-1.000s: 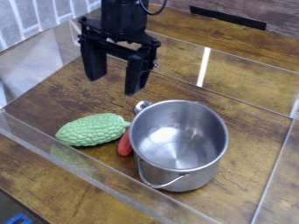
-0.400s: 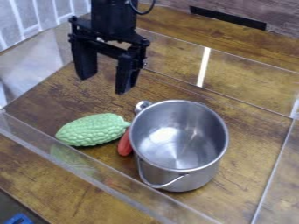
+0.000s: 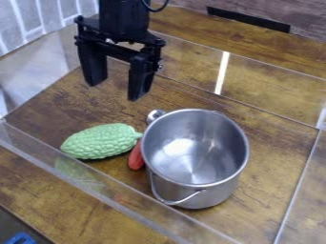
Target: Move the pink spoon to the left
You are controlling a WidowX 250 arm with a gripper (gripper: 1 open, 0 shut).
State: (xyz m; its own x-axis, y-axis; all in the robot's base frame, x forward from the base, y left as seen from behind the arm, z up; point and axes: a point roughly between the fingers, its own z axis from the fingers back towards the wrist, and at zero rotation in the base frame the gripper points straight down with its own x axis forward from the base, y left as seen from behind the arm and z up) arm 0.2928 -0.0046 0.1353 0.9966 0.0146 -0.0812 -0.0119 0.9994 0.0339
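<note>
Arm pose: we see the black two-fingered gripper (image 3: 112,84) pointing straight down above the brown wooden table (image 3: 254,95).
Jaws: spread wide, holding nothing.
Pink spoon: the small reddish-pink plastic spoon (image 3: 135,158) lies wedged between the bumpy green vegetable (image 3: 99,143) and the round steel pot (image 3: 193,154), mostly hidden.

Single fixed camera, raised and angled down, close over the wooden table (image 3: 254,86), no second view
</note>
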